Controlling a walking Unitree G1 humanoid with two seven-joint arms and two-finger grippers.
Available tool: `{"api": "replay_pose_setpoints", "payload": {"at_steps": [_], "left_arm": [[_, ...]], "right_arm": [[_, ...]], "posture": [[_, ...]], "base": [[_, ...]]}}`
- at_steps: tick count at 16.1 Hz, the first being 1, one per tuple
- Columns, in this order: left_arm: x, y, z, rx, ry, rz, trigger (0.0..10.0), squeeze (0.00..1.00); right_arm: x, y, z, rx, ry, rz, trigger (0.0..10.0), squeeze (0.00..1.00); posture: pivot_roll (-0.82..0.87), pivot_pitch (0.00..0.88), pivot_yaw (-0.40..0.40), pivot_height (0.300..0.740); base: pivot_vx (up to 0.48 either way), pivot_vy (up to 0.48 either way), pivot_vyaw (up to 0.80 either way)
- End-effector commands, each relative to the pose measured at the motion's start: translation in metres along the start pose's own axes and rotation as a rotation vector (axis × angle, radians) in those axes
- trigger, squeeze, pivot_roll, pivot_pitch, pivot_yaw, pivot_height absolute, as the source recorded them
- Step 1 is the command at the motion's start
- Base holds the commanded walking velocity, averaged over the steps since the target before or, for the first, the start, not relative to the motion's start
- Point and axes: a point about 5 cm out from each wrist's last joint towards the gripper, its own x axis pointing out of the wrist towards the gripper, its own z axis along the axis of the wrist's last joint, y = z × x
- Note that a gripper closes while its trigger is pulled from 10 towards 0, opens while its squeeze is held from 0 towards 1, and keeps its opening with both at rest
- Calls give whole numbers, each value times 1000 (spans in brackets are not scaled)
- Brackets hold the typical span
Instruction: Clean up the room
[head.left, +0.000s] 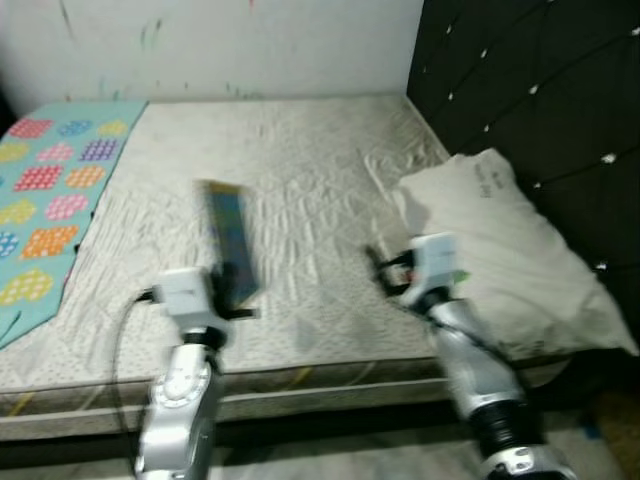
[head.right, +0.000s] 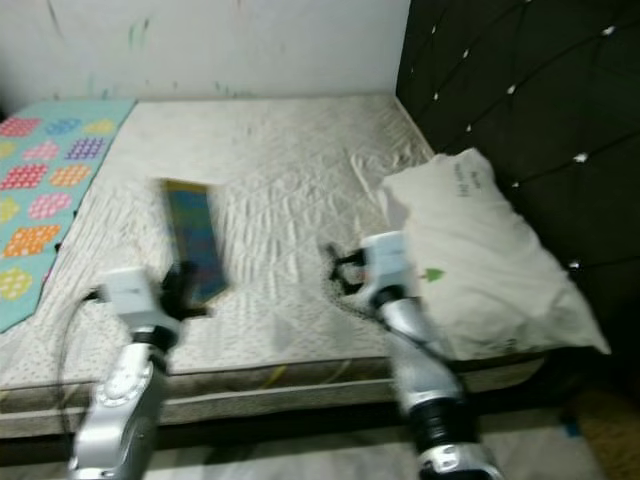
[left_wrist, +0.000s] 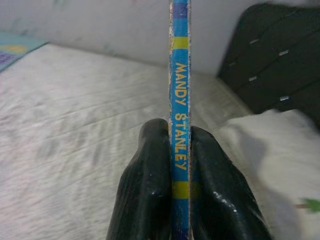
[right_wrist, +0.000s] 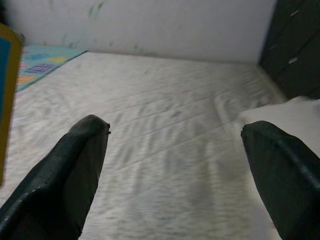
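Nearest, left gripper (left_wrist: 181, 165) pinches a thin book (head.left: 228, 240) upright by its spine over the mattress (head.left: 300, 170); right gripper (right_wrist: 175, 165) at three o'clock gapes empty; such an edge-grip could let it swivel loose.

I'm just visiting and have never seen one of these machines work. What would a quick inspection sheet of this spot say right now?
Surface: bare quilted mattress, wrinkled.
Job's things: thin blue book, spine reading MANDY STANLEY, held upright above the mattress.
Clutter: white pillow at the headboard side; colourful patterned blanket along the far left edge.
Grippers: left gripper clamped on the book's spine; right gripper wide open over the mattress beside the pillow, holding nothing.
Cables: a thin cable loops by the left wrist.
Surroundings: dark tufted headboard, white wall with faint marks.
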Motion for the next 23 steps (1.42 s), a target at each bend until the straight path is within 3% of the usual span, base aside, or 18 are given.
{"api": "replay_pose_setpoints", "payload": {"at_steps": [1, 6, 20, 23], "left_arm": [[1, 6, 10, 1, -54, 25, 10000, 0], [-1, 1, 15, -4, -99, -45, 10000, 0], [-1, -1, 15, -13, -95, -72, 10000, 0], [0, -1, 14, -12, -91, -76, 10000, 0]], "right_arm": [[4, 10, 6, 9, -26, 23, 10000, 0], [4, 10, 5, 3, -23, 23, 10000, 0], [4, 10, 5, -1, -29, 16, 10000, 0], [4, 9, 4, -2, -28, 15, 10000, 0]], "posture": [[-104, 0, 21, 740], [-106, 0, 20, 740], [-106, 0, 27, 740], [-106, 0, 29, 740]], "base": [[0, 0, 0], [55, 0, 0], [304, 0, 0], [0, 0, 0]]}}
